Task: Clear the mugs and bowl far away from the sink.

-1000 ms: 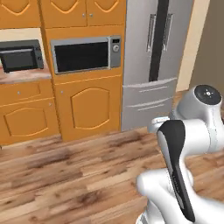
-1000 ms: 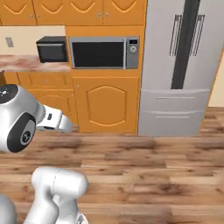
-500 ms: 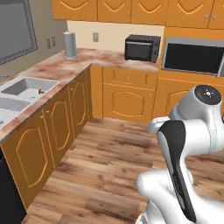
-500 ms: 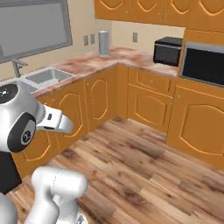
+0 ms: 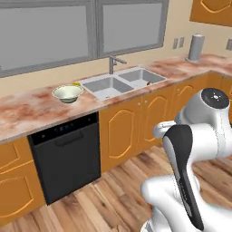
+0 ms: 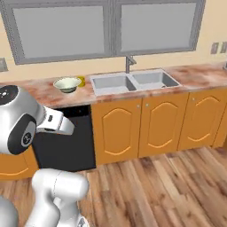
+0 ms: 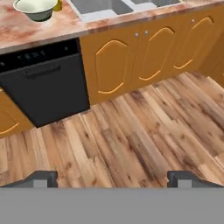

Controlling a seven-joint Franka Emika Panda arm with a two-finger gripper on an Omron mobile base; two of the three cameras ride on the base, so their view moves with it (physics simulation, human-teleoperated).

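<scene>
The light is bright, even and soft, with no clear source and almost no cast shadows on the counter or the wood floor. The pictures are rendered, slightly soft and low in detail. The grey window panes are flat and without glare.
</scene>
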